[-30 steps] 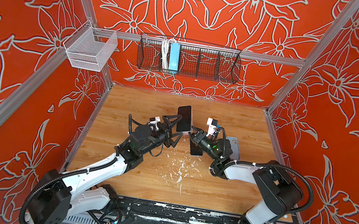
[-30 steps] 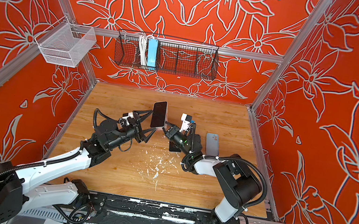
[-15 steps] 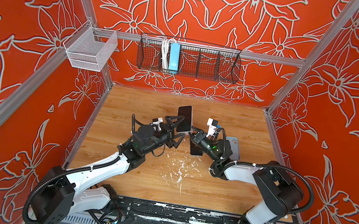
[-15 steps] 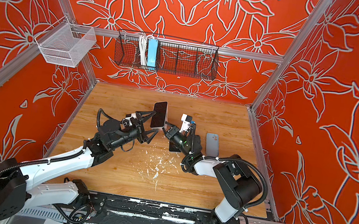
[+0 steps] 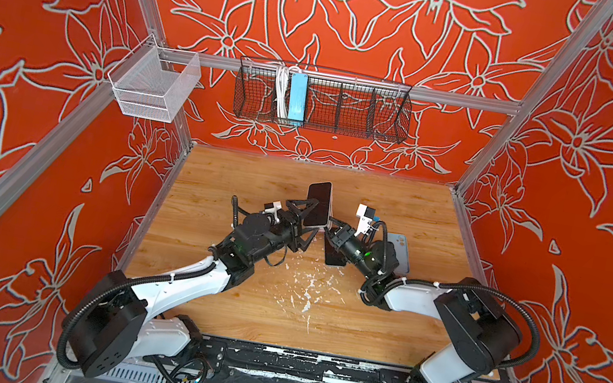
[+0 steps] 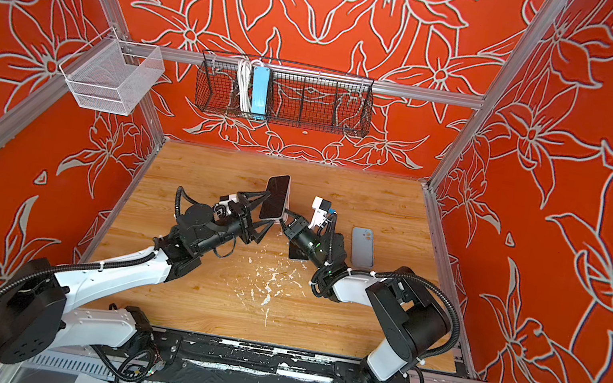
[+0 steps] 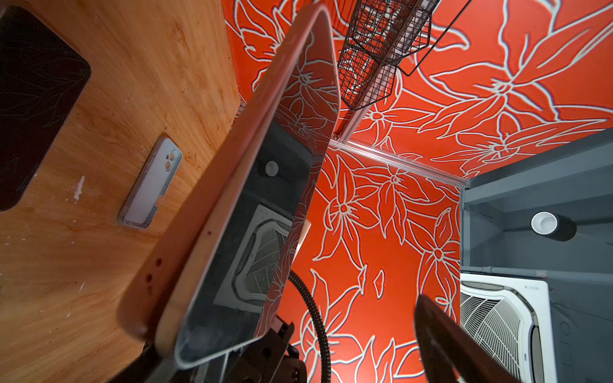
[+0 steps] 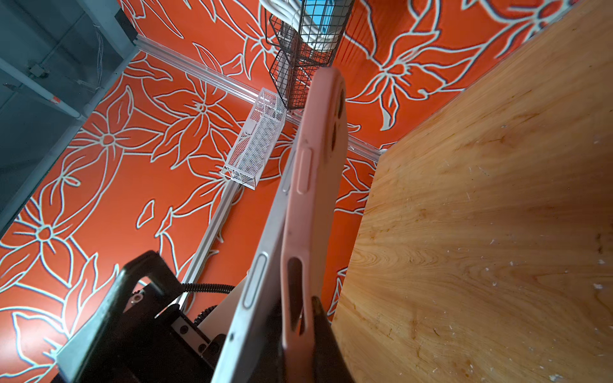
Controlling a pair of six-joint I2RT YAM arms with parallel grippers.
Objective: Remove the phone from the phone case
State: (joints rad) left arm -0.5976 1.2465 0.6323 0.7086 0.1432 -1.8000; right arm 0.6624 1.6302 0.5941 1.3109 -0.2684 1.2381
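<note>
The phone (image 5: pixel 317 203) (image 6: pixel 275 196) stands upright in the air over the middle of the table, dark screen (image 7: pixel 265 215) toward my left arm. It sits in a pink phone case (image 7: pixel 199 215) (image 8: pixel 315 199). At the bottom end the phone's silver edge (image 8: pixel 262 275) has come away from the case. My right gripper (image 5: pixel 328 228) (image 6: pixel 283 220) (image 8: pixel 298 315) is shut on the case's lower wall, one finger inside and one outside. Both top views show my left gripper (image 5: pixel 306 222) (image 6: pixel 261 214) open, its fingers (image 7: pixel 441 338) straddling the phone's lower end.
A pale blue phone case (image 5: pixel 398 250) (image 7: pixel 151 185) lies flat at the right, a dark phone (image 5: pixel 332 254) (image 7: pixel 30 99) flat under my right wrist. A black wire basket (image 5: pixel 324 98) and a white mesh basket (image 5: pixel 153 87) hang on the walls. White scuffs (image 5: pixel 306 281) mark the wooden table (image 5: pixel 378 331).
The left arm has shifted slightly toward the phone and its jaws have narrowed a little. The right gripper and the phone have shifted slightly to the right.
</note>
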